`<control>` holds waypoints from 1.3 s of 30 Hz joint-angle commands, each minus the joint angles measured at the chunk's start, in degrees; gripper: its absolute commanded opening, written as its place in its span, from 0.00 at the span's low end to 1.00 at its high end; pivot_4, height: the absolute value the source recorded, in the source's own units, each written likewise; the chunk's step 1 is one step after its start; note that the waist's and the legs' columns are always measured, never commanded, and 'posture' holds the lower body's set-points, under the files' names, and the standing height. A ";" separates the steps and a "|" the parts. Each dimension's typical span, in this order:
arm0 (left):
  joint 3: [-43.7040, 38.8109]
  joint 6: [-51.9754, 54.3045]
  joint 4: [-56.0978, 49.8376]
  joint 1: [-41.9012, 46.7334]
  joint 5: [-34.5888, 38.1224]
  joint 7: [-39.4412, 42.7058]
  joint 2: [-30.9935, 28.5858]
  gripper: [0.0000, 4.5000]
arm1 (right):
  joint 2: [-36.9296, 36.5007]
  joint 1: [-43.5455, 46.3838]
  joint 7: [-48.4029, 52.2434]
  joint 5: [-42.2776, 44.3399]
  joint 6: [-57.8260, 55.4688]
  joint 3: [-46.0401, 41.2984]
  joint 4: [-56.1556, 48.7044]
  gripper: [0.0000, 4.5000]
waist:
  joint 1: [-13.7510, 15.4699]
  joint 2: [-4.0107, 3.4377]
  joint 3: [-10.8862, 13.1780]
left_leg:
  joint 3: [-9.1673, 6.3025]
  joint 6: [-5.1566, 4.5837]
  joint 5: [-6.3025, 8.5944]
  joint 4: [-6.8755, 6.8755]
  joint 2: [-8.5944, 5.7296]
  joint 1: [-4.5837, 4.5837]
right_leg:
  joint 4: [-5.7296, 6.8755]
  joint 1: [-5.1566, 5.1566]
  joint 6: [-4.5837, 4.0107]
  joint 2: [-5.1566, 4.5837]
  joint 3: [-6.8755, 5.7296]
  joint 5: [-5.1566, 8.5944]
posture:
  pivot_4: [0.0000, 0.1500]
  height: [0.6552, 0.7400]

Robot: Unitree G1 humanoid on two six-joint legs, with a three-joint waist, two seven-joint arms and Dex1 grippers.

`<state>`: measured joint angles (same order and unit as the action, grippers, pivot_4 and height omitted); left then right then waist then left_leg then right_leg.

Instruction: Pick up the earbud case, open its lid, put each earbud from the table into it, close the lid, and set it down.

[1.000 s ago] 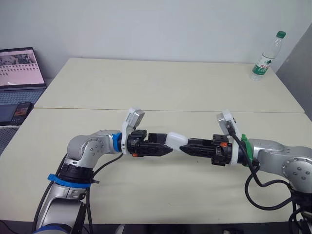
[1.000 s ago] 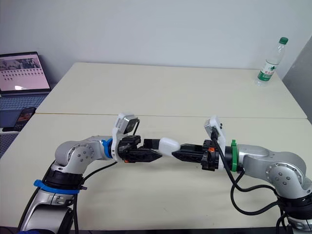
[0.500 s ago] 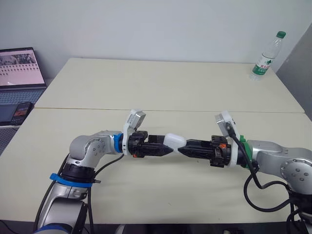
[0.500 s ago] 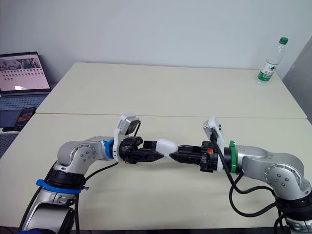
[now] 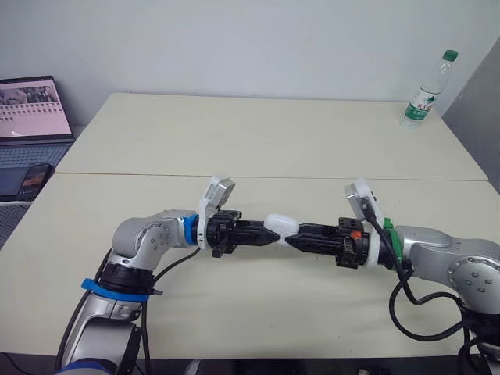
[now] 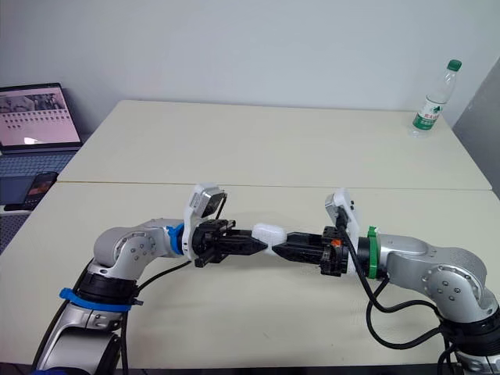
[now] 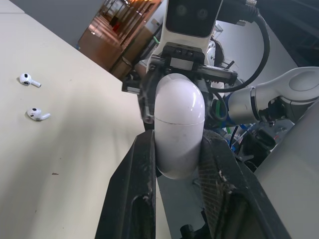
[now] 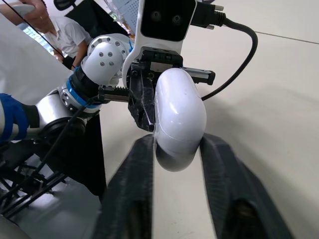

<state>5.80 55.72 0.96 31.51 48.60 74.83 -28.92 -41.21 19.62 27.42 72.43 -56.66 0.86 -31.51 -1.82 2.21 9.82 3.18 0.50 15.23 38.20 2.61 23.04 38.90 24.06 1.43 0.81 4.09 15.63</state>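
Rightward and inward since a second ago: we log the left pincer point(image 5: 266, 233) closed on the earbud case point(image 5: 280, 226).

Eye views: case held clear above the desk point(image 5: 273, 141), between left pincer and right pincer point(image 5: 292, 237), tips facing. Its long axis lies along the line joining them.

Left wrist view: our fingers point(image 7: 144, 169) are closed on the case's longer half, seam showing just beyond them. First earbud point(image 7: 27, 79) and second earbud point(image 7: 37, 114) lie loose on the desk, well apart from the case.

Right wrist view: fingers point(image 8: 134, 189) clamp the shorter, domed end. We judge this the lid end, so the right pincer is placed to open it.
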 commanded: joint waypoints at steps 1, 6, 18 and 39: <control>-1.06 -0.85 -1.32 -0.18 0.05 -1.35 0.57 0.18 | -0.82 -0.01 -0.17 -1.74 0.98 -2.01 -2.62 0.64 | 0.00 0.00 0.00 | 0.00 0.00 0.00 0.00 0.00 0.00 | 0.00 0.00 0.00 0.00 0.00 0.00 | 1.00 0.95; -1.70 -2.74 -0.65 -0.63 -1.34 -4.03 1.16 0.18 | -2.39 1.83 -0.50 -4.03 1.30 -3.38 -3.60 0.99 | 0.02 0.00 0.00 | 0.00 0.00 0.00 0.00 0.01 -0.01 | 0.01 0.00 0.00 0.00 0.01 0.00 | 1.00 0.95; -0.37 -14.50 -0.52 -2.01 -8.80 -5.62 3.70 0.18 | -2.86 10.23 -3.67 -17.00 -2.32 3.41 -2.21 0.99 | 0.04 0.00 0.00 | 0.03 0.00 0.00 0.00 -0.01 0.01 | 0.00 0.01 -0.02 -0.04 0.04 -0.01 | 1.00 0.95; -0.09 -16.29 -0.86 -3.00 -10.82 -4.29 3.38 0.18 | 2.58 15.34 -7.05 -19.65 -7.23 -4.05 1.79 0.99 | 0.02 0.00 0.00 | 0.04 0.00 0.00 0.02 -0.02 0.01 | 0.03 0.01 -0.02 -0.04 0.01 -0.01 | 1.00 0.95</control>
<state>6.30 40.66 1.75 28.35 37.49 69.87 -25.36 -38.59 33.85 20.77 51.05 -63.12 -0.76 -27.42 -1.80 2.21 9.82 3.20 0.50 15.23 38.20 2.59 23.05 38.93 24.08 1.41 0.77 4.11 15.62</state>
